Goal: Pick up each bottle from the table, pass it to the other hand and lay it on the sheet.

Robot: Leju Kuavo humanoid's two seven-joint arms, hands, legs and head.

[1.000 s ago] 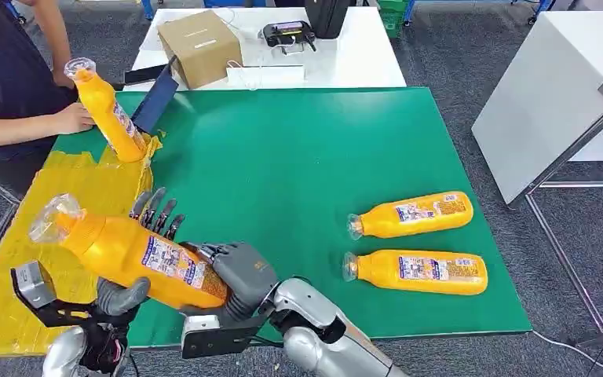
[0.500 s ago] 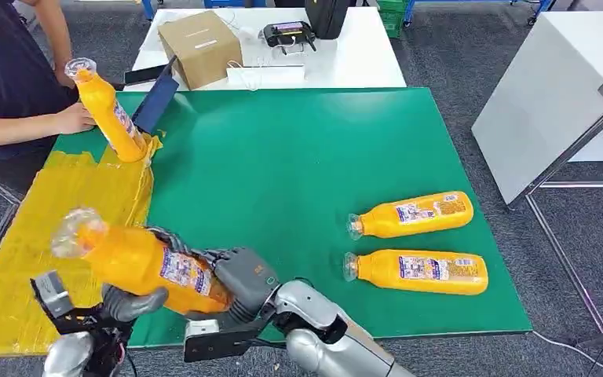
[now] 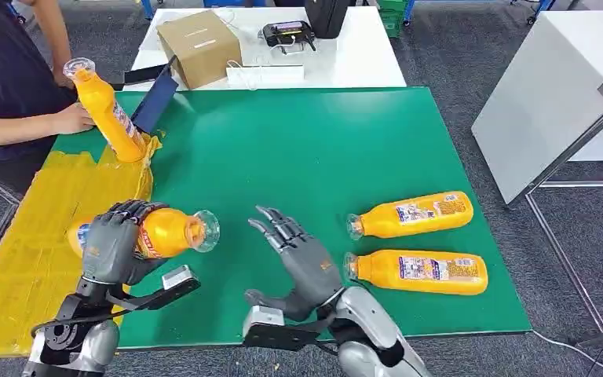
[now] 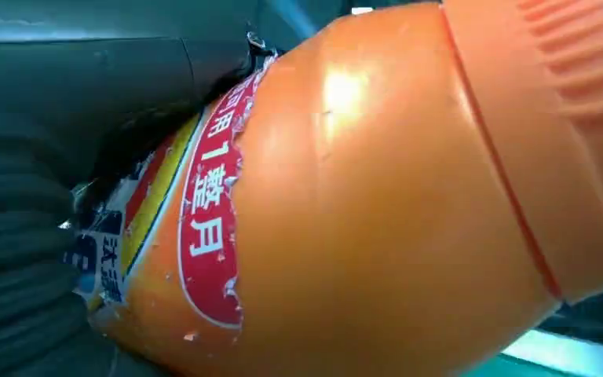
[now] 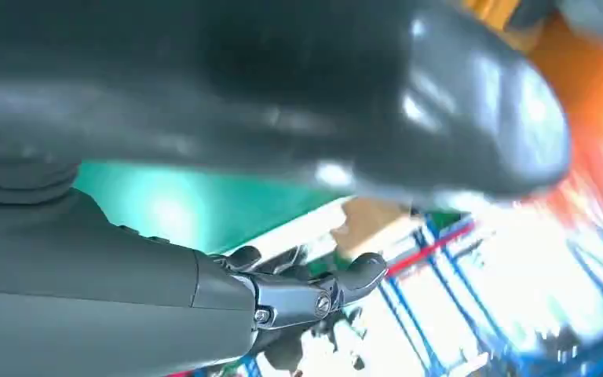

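Orange plastic bottle [image 3: 161, 232], clear cap end pointing toward the right hand, was gripped around its body by the left hand [image 3: 114, 250], fingers wrapped over the top. In the left wrist view the bottle [image 4: 377, 196] pressed close against the palm, red label facing the camera. Held bottle sat above the seam between the yellow sheet [image 3: 39, 259] and the green table mat [image 3: 298, 149], not yet lying down.

Right hand [image 3: 302, 263] stood just beside the bottle's cap, fingers spread and upright, holding nothing.

Two more orange bottles lay on their sides on the green table beyond the right hand: the farther one [image 3: 412, 214] and the nearer one [image 3: 416, 272], close together but apart. A fourth orange bottle [image 3: 110, 114] stood tilted at the sheet's far corner, well ahead of the left hand, next to a person's hand [image 3: 71, 118].

Judgement: handover looks complete; the laying-down step is in hand. Next move likely calls for carrying the bottle outward from the left hand's present spot, fully over the sheet, lowering it on its side, then opening the fingers.
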